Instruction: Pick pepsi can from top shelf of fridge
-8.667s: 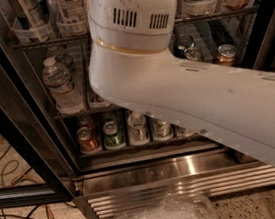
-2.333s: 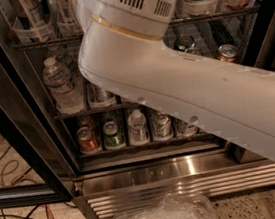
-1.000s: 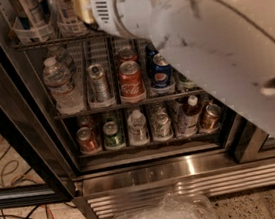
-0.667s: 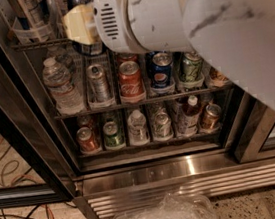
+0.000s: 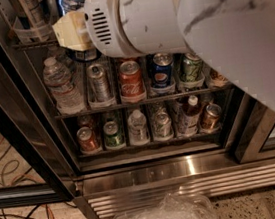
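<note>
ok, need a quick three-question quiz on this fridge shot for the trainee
1. True or false: the tool is up at the top shelf, in front of a blue can.
2. On the middle shelf, the silver can stands: A) left of the red cola can; B) right of it; C) behind it.
3. Fill in: on the floor in front of the fridge lies a clear ____.
Key: 1 true; 2 A; 3 plastic bag.
</note>
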Robot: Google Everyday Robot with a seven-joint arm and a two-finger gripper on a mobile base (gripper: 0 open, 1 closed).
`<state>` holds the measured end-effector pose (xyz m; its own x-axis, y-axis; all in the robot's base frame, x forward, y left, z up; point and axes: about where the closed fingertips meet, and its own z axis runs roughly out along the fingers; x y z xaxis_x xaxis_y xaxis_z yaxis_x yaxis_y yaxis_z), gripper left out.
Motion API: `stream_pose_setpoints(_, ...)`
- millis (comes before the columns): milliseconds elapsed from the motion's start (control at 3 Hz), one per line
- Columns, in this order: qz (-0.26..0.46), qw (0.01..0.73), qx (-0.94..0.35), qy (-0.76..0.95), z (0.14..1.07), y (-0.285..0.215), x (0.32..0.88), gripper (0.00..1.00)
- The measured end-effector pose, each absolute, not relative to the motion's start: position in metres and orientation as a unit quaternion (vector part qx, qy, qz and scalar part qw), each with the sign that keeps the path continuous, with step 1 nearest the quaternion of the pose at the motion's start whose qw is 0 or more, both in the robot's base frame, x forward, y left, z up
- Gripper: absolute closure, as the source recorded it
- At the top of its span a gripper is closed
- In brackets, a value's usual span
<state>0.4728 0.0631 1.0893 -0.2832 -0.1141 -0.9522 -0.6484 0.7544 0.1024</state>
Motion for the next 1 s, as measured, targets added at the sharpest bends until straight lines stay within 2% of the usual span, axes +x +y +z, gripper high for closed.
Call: stream_pose_setpoints(1000, 0.303, 0.451, -0.247, 0.803, 1.027, 0.101, 0.349, 1.00)
